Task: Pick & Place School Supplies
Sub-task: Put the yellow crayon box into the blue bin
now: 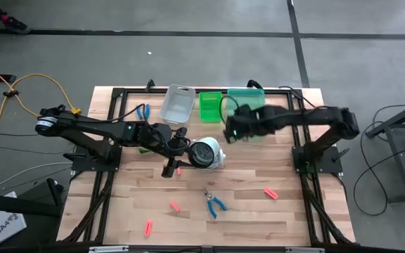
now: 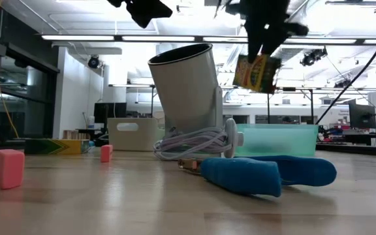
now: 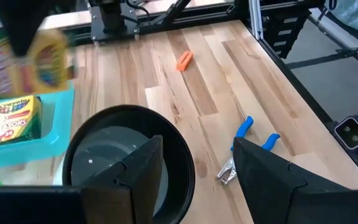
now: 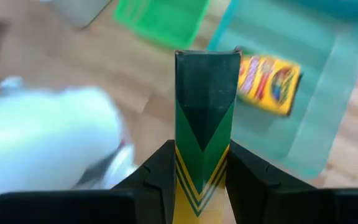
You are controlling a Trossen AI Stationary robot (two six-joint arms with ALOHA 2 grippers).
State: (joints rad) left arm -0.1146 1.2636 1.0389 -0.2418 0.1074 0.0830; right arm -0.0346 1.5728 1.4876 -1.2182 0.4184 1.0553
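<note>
The right gripper [image 4: 197, 165] hangs above the near edge of the teal bin [image 1: 247, 100] at the back of the wooden desk [image 1: 287, 218], its fingers clamped on a green-and-yellow crayon box [image 4: 205, 124] held clear of the surface; in the low view the same box [image 2: 258, 72] dangles in the air beneath the arm. A second crayon box [image 4: 270, 83] lies flat inside the teal bin. Beside that bin stand a green bin [image 1: 210, 105] and a grey bin [image 1: 177, 104], all three in a row along the desk's far side.

The left gripper [image 3: 194, 171] hovers near the middle of the desk with its fingers half open and nothing between them, just over the round white object [image 1: 207, 153] with the dark face, which sits tilted on the wood.

Blue-handled pliers [image 1: 214, 202] lie on the front half of the desk, well apart from both arms; another blue-handled tool [image 1: 143, 112] rests near the back left, beside the grey bin. Short red-pink stubs are scattered over the front of the desk: one [image 1: 271, 192] toward the right, one [image 1: 174, 206] left of the pliers, one [image 1: 148, 227] nearer the front edge. A further stub [image 1: 178, 169] shows just beside the left gripper
</note>
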